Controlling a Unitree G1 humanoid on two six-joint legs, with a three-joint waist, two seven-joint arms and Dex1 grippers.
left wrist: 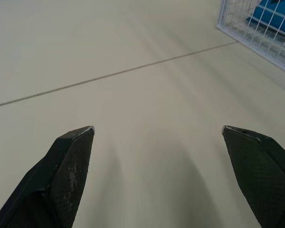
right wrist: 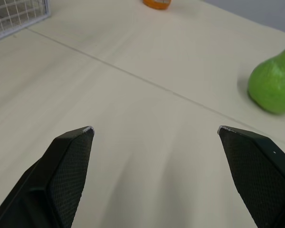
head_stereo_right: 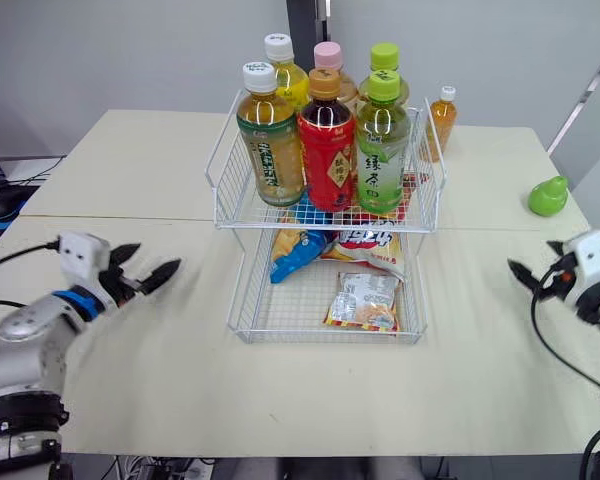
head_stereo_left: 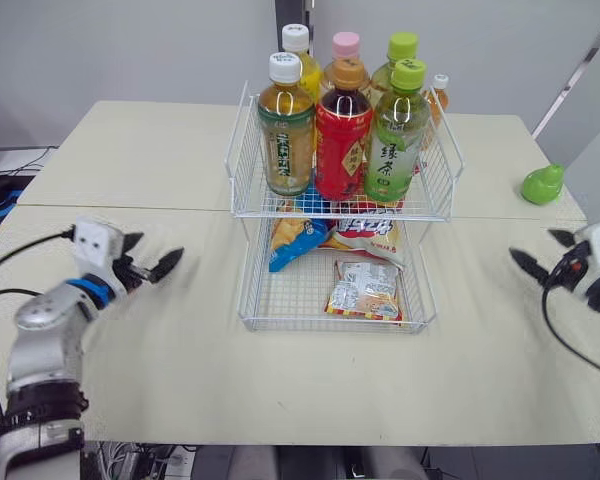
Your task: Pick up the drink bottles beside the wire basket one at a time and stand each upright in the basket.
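- Where the left arm reaches in over the table point(head_stereo_left: 160, 350), elbow bent, forearm angled toward the wire basket point(head_stereo_left: 330, 326): left fingers point(head_stereo_left: 166, 264) spread wide, holding nothing, well left of the basket.
- Head views, right arm: right fingers point(head_stereo_left: 528, 264) parted, empty, pointing inward near the table's right edge.
- Head views, drink bottles point(head_stereo_left: 342, 140): six upright in the basket's upper tier. Small orange bottle point(head_stereo_right: 441, 122) upright on the table just behind the right rear corner. Snack packets point(head_stereo_left: 365, 290) in the lower tier.
- Surface and room: pale table with a seam across it. Green pear-shaped item point(head_stereo_left: 543, 184) at far right. Grey wall point(head_stereo_left: 130, 50) behind.
- Left wrist view: fingers wide apart over the tabletop, with a basket corner and blue packet point(left wrist: 275, 14) ahead.
- Right wrist view: fingers wide apart, nothing between them, with the orange bottle's base and the green item ahead.
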